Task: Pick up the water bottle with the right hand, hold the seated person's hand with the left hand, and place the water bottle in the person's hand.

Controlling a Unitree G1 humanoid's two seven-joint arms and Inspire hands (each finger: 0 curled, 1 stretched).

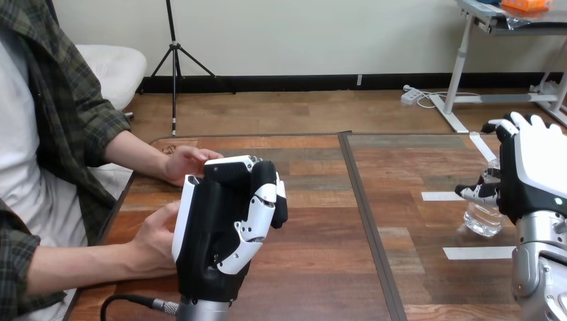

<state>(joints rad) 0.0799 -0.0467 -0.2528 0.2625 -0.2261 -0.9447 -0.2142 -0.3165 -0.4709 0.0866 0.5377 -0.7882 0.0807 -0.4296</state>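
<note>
A clear water bottle stands upright on the table at the right. My right hand is beside it, fingers straight and pointing forward, thumb crossing in front of the bottle's upper part; I see no closed grasp. My left hand is raised over the table's left half with its fingers curled over the palm and nothing in them. One of the person's hands lies just left of my left hand, partly hidden by it. The person's other hand rests on the table behind it.
White tape strips mark the wooden table around the bottle. A dark seam runs down the table's middle. A black cable lies at the near left edge.
</note>
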